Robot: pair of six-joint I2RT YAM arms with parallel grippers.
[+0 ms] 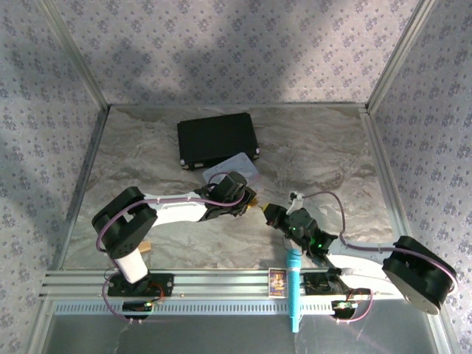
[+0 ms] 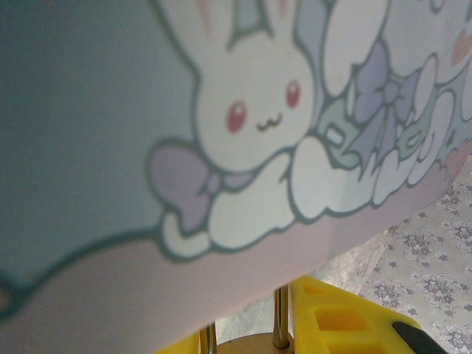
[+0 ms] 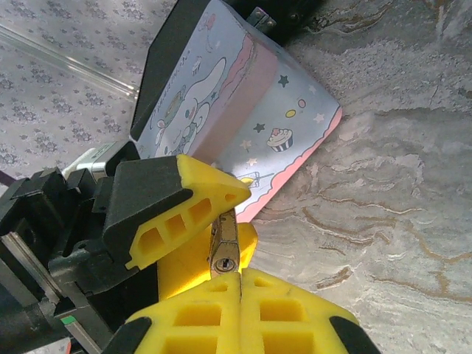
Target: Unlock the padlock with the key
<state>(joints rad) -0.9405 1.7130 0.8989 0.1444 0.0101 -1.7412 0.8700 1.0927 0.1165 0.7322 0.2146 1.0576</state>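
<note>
The left gripper (image 3: pixel 236 215) pinches the padlock (image 3: pixel 224 254) between its yellow fingers at the middle of the right wrist view, with the keyhole end facing the camera. In the left wrist view the lock's two silvery shackle legs rise at the bottom edge, beside a yellow finger (image 2: pixel 335 318).

The right gripper (image 3: pixel 240 286) sits at the bottom of the frame with its fingers pressed together, their tips just below the keyhole. Whether the key lies in that seam cannot be told.

Close behind the padlock stands one pastel tin (image 3: pixel 247 110) printed with a white rabbit and cupcakes, flat on the table. It blocks most of the left wrist camera's view. Just beyond it, at the upper centre of the overhead view, lies one black case (image 1: pixel 217 140).

Well apart from the work are three things:
- one turquoise pen (image 1: pixel 293 289) across the rail at lower centre
- one small picture card (image 1: pixel 277 282) beside the pen
- one small tan block (image 1: pixel 146 247) by the left arm's base
</note>
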